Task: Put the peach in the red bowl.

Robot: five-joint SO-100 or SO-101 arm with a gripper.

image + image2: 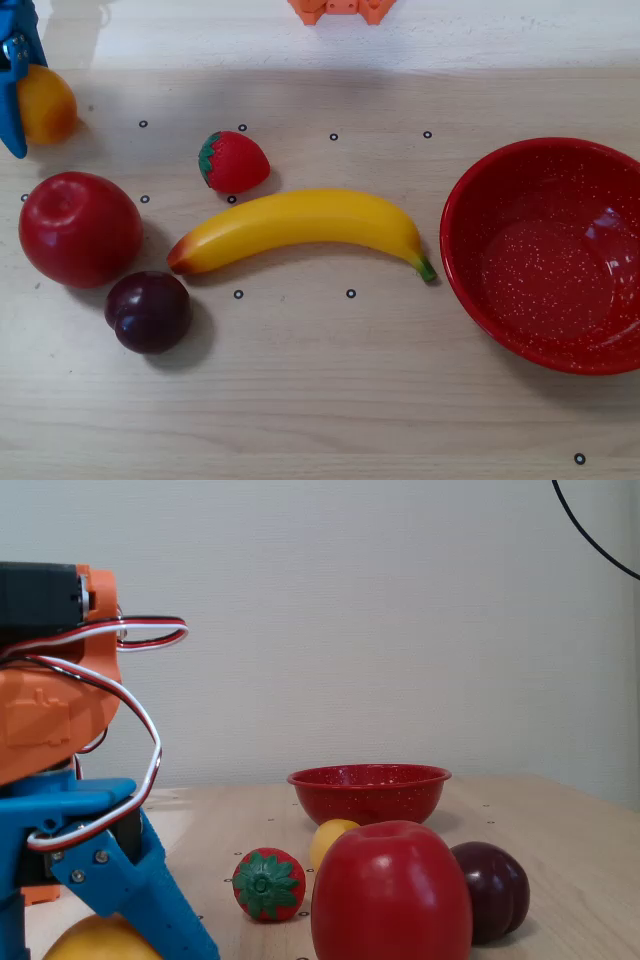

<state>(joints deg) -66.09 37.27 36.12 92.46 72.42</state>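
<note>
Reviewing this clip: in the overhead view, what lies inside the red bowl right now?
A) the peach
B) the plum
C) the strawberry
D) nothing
D: the red bowl shows only its bare speckled inside, while the peach sits at the far left by the blue claw, the strawberry above the banana, and the plum below the apple.

Light wood-grain table (pixel 330 400), small black ring marks. On it: peach (pixel 47 104), strawberry (pixel 234 162), red apple (pixel 80 228), plum (pixel 149 311), banana (pixel 300 228), red bowl (pixel 470 195).
</note>
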